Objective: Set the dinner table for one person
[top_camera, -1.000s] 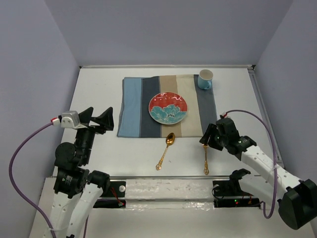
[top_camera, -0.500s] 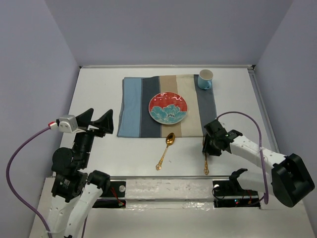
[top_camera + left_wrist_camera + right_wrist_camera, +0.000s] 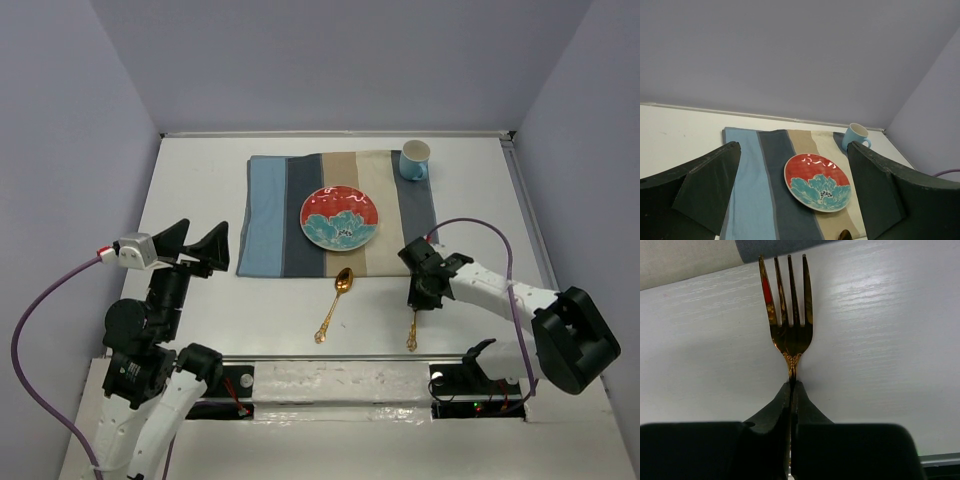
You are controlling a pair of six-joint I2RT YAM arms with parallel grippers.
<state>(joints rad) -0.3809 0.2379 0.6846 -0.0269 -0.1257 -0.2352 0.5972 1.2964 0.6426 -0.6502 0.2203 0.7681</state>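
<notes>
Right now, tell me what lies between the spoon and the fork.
Nothing but bare dinner table between the gold spoon and the gold fork, as the top view shows. The right gripper has its jaws shut on the fork.

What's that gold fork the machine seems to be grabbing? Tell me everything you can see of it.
The fork looks like shiny gold metal, with four straight tines and a small ornate scroll at the neck. The right hand is shut on its stem just behind that neck, hiding part of the handle. Its tines point toward the striped placemat, ending near its edge, over the white table.
</notes>
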